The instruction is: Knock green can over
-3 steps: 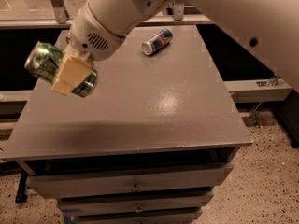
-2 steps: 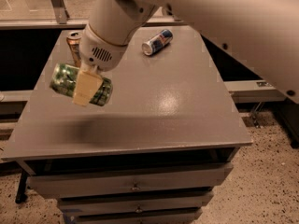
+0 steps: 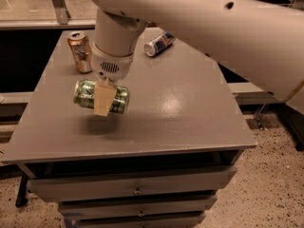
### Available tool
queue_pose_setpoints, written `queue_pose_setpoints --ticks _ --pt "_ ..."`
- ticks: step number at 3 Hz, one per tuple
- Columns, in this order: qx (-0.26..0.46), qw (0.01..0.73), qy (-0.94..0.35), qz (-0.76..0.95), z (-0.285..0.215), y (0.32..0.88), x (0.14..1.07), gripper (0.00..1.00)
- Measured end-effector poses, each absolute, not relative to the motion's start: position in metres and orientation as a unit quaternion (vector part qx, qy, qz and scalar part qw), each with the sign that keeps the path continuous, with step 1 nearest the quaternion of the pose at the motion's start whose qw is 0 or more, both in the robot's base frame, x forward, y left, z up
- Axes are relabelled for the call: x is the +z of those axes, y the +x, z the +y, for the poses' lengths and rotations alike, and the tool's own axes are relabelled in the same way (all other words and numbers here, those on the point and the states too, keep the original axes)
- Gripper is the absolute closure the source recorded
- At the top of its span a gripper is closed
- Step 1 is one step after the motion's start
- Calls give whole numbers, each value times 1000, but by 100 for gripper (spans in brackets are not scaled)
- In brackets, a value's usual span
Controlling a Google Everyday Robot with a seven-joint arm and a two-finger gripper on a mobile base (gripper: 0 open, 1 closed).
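The green can [image 3: 90, 95] is held on its side, horizontal, a little above the grey table top [image 3: 180, 113], over its left-middle part; its shadow lies just below it. My gripper [image 3: 104, 99] hangs from the white wrist and is shut on the green can, one tan finger [image 3: 104, 100] crossing the can's front. The other finger is hidden behind the can.
An orange-gold can [image 3: 80, 51] stands upright at the back left of the table. A blue-and-silver can [image 3: 158, 43] lies on its side at the back middle. My large white arm [image 3: 213, 27] spans the upper right. Drawers [image 3: 137, 186] sit under the top.
My gripper has carried the green can to the right, from past the table's left edge to over the table top. The can has turned more level. The other cans have not moved.
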State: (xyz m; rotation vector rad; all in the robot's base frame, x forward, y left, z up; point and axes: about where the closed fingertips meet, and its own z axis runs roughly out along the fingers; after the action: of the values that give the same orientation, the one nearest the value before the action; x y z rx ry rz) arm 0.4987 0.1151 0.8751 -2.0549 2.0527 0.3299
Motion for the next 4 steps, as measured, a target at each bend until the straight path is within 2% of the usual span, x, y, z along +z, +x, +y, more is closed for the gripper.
queue_pose_setpoints --ticks 1,4 --pt "94 95 -694 708 108 500 863 83" --pt "85 76 -687 718 103 492 843 13"
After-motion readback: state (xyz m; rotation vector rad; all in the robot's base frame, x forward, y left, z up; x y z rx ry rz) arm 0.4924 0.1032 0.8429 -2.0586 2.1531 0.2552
